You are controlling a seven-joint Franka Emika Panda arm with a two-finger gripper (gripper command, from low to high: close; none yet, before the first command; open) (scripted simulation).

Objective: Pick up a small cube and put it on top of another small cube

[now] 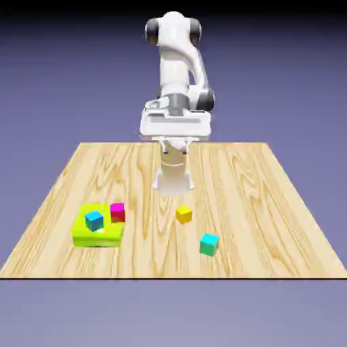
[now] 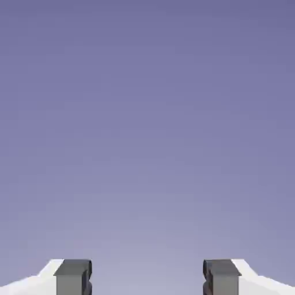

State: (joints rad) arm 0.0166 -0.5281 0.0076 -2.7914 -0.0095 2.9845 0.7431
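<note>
While the white robot arm (image 1: 177, 64) stands folded at the far edge of a pale wooden table (image 1: 251, 203), its gripper (image 1: 175, 148) hangs above the wood, higher than all of the cubes and touching none of them. In the hand view, the two grey fingertips (image 2: 70, 278) are spread wide apart at the bottom edge, with only plain blue-violet backdrop (image 2: 147, 127) between and above them, so nothing is held.

The small yellow cube (image 1: 184, 215) sits on the wood near the middle of the table, slightly to the exterior view's right of centre. Closer to the camera and further to the exterior view's right is a teal cube (image 1: 209, 245), also on the wood, apart from the yellow one.

On the exterior view's left lies a low, flat block of bright yellow-green (image 1: 98, 239). A blue cube (image 1: 94, 221) rests on top of it, turned at an angle. A magenta cube (image 1: 118, 213) is at the block's far corner, on the side toward the yellow cube; whether it sits on the block or just beside it cannot be told.
</note>
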